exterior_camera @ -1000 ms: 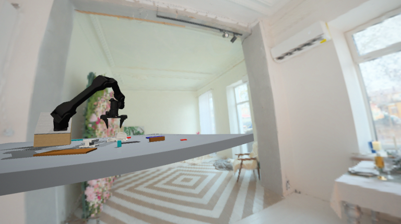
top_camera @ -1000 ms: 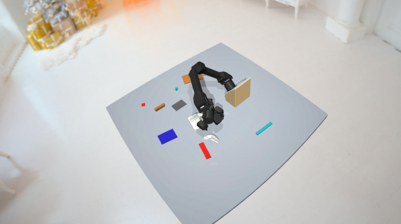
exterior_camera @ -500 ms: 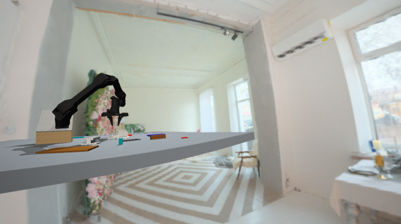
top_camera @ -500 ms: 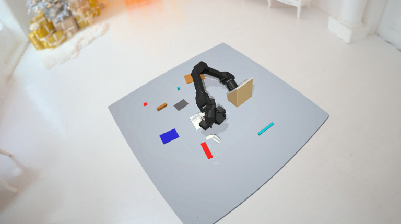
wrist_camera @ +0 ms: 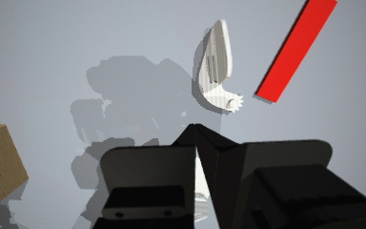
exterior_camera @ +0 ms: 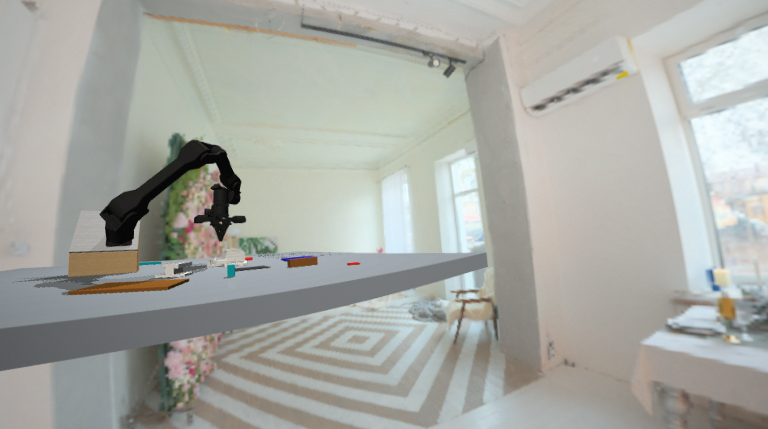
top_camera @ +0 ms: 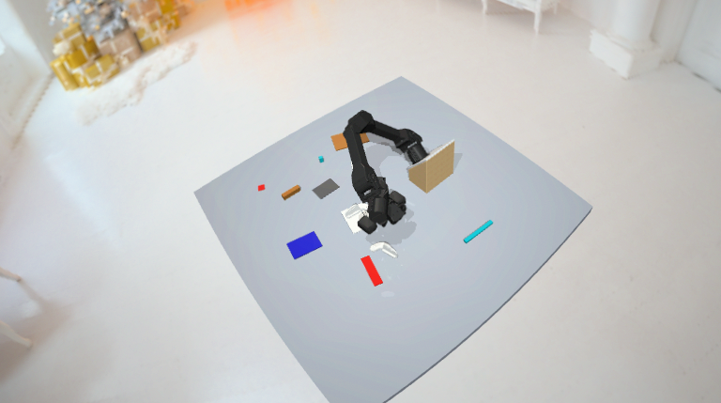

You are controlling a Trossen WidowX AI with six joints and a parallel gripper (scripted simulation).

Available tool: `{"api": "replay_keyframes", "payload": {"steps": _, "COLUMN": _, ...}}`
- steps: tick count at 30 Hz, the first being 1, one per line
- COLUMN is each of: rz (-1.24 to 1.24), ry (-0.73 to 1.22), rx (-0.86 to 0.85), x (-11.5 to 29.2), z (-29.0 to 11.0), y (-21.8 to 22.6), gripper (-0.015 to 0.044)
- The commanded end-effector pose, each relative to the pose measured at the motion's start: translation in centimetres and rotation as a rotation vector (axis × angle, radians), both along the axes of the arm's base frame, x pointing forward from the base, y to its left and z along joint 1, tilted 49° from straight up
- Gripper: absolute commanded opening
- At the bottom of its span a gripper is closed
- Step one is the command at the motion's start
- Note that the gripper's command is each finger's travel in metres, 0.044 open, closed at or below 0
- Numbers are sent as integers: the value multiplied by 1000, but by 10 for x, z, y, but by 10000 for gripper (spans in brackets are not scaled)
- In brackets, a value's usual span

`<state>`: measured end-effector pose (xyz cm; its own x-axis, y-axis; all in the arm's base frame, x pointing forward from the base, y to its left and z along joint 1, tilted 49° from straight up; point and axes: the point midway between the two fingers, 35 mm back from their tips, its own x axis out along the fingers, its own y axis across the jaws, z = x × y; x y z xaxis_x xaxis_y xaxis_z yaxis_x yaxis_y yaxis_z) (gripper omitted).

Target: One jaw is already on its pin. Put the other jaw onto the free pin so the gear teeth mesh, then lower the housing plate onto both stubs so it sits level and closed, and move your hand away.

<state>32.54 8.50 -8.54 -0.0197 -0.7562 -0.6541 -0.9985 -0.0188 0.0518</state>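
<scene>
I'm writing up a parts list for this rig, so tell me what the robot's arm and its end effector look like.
The arm is black all over, with long, angular links and bulkier joint housings. Its end effector is black too, with two broad, round-cornered finger carriers and fingers narrowing to points. The wrist view shows small round recesses on one carrier. I can't make out any loose cables or markings.
</scene>
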Motion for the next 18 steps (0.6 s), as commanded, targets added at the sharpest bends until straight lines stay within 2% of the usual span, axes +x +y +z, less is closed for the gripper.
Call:
{"api": "replay_keyframes", "payload": {"steps": 1, "rz": 0, "ry": 0, "rx": 0, "x": 0, "z": 0, "y": 0, "gripper": 0}}
{"api": "replay_keyframes", "payload": {"steps": 8, "rz": 0, "ry": 0, "rx": 0, "x": 0, "z": 0, "y": 0, "gripper": 0}}
{"api": "replay_keyframes", "payload": {"steps": 18, "rz": 0, "ry": 0, "rx": 0, "x": 0, "z": 0, "y": 0, "gripper": 263}}
